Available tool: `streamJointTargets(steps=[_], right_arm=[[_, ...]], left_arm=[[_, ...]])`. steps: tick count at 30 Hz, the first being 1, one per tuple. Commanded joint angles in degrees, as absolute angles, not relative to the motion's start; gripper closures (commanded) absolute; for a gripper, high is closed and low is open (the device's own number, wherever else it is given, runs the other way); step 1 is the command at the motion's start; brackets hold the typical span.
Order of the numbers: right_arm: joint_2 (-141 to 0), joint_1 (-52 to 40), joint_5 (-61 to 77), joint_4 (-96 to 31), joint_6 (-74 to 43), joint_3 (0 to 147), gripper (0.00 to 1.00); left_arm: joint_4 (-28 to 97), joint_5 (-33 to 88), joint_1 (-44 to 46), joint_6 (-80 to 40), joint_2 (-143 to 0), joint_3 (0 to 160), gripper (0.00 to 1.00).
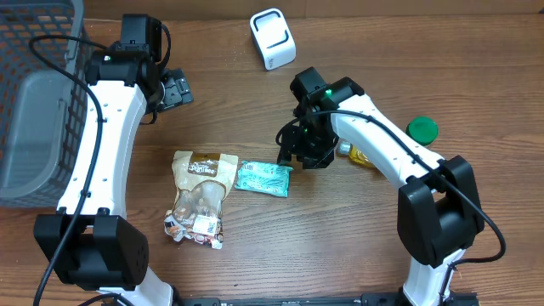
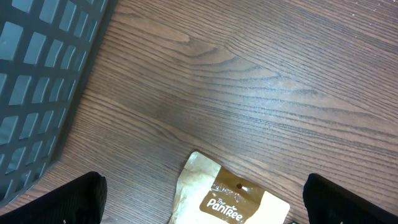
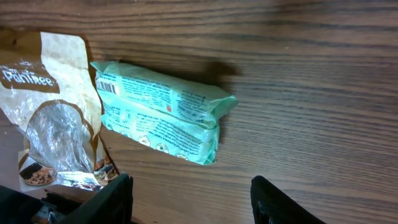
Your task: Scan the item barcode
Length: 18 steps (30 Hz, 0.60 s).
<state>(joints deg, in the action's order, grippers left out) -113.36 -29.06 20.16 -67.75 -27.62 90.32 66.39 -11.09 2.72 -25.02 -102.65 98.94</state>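
We take the green packet to be the item to scan, since the right hand hovers just beside its right end. The left hand hangs well apart at the far left, near the grey basket. The packet lies flat about mid-table, its left end against the brown snack bag.

Its long axis runs left to right, a little slanted, so the right hand meets it end-on, not across its width. In the right wrist view the packet sits ahead of the fingers and off to the left. A small striped patch that looks like the barcode shows at the packet's left end, facing up.

The right hand's fingers stand moderately apart, with only bare wood between them. The left hand is spread wide and also empty, looking down on the top edge of the snack bag. The white scanner stands at the far side of the table, beyond both hands.

By our judgement the right arm is the better placed. It would need to shift left over the packet and turn its fingers across the short axis before closing. It could then carry the barcode end toward the scanner.
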Motion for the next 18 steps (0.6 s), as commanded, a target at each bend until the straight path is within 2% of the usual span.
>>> streamJointTargets(steps=[1, 8, 18], right_arm=[[-112.3, -30.7, 20.6, -67.5, -27.4, 90.0, 0.43], [-112.3, -31.8, 17.6, -67.5, -31.7, 90.0, 0.39], [-112.3, -34.0, 15.2, -67.1, -31.7, 90.0, 0.37]], left_arm=[[66.4, -10.9, 2.7, -24.2, -101.9, 99.5, 0.00], [66.4, -10.9, 2.7, -24.2, -101.9, 99.5, 0.00], [66.4, -10.9, 2.7, -24.2, -101.9, 99.5, 0.01]])
